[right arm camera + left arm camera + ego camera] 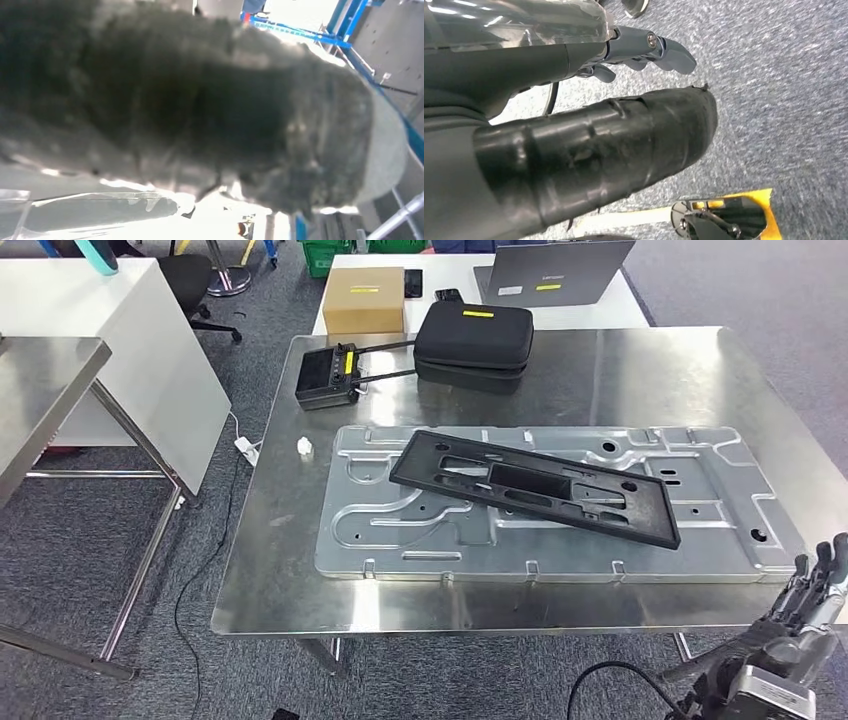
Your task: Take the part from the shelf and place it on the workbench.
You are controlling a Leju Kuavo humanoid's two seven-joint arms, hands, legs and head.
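A long black plastic part [530, 485] with several cut-outs lies slanted on a grey stamped metal panel [400, 530], which lies flat on the steel workbench [640, 370]. My right hand [805, 605] hangs off the bench's near right corner with its fingers pointing up and apart, holding nothing and apart from the part. In the right wrist view that hand [200, 100] is a dark blur. My left hand [589, 135] hangs over grey carpet, thumb and fingers [669, 50] apart with nothing between them.
At the bench's far side sit a black zip case [473, 340] and a black controller [328, 375]. A small white piece [305, 446] lies left of the panel. A cardboard box [364, 298] and laptop [553, 270] are on the white table behind. Another steel table [40, 390] stands left.
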